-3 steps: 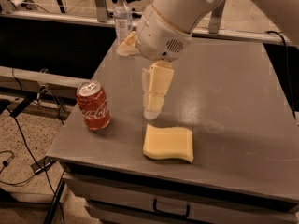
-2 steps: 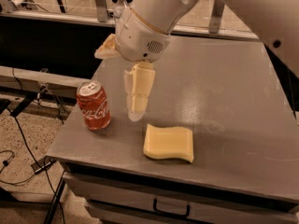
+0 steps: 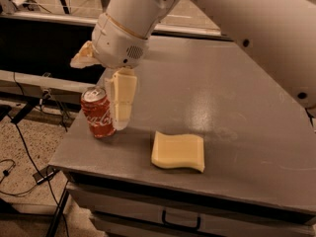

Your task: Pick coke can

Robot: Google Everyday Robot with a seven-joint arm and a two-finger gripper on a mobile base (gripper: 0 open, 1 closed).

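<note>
The coke can (image 3: 98,112) is red with white script and a silver top. It stands upright near the left front edge of the grey table (image 3: 232,98). My gripper (image 3: 101,95) hangs from the white arm just above and around the can, fingers spread open. One cream finger (image 3: 121,100) reaches down right beside the can's right side, touching or nearly touching it. The other finger (image 3: 82,58) sticks out up and to the left, above the can. Nothing is held.
A flat yellow sponge (image 3: 178,151) lies on the table to the right of the can, near the front edge. The table's left edge runs close beside the can. A drawer handle (image 3: 180,221) shows below the front. Cables lie on the floor at left.
My arm has moved left toward the can. The lower finger, earlier a gap away to the right, now stands right against the can. The clear bottle is now hidden behind the arm.
</note>
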